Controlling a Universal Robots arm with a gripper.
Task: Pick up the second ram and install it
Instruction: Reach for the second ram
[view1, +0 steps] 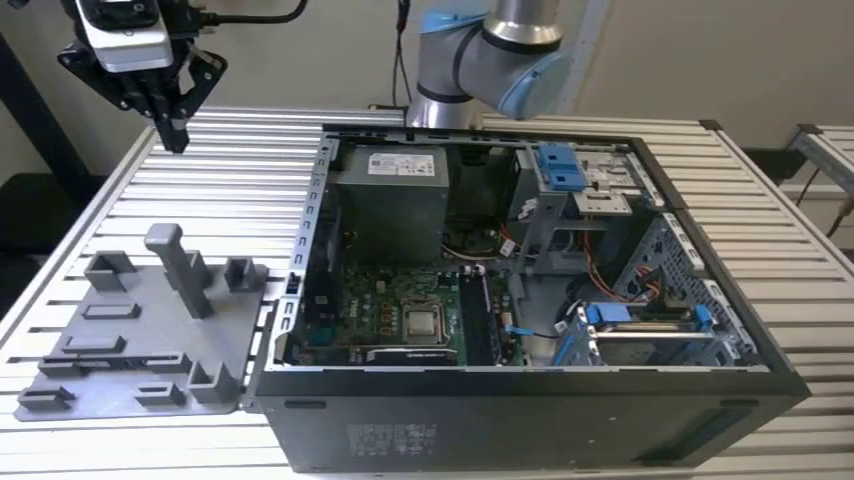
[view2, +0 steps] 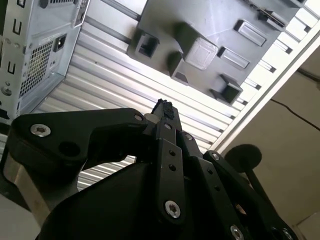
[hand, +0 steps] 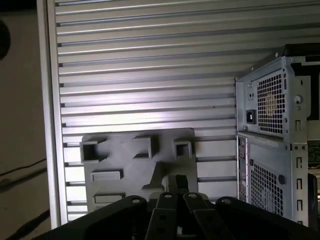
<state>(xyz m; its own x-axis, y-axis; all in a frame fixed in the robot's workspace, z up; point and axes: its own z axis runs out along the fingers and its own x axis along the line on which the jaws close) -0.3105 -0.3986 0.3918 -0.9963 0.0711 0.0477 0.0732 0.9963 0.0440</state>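
gripper (view1: 174, 135) — fingers closed, above table (view1: 254, 170) | exterior view: motherboard (view1: 387, 310) inside case (view1: 534, 415) | first wrist view — case rear (hand: 272, 107)

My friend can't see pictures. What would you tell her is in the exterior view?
A robot gripper hangs in the air over a slatted metal table, at the exterior view's left. A grey plastic tray lies on that side too, beside an open computer case showing its green circuit board.
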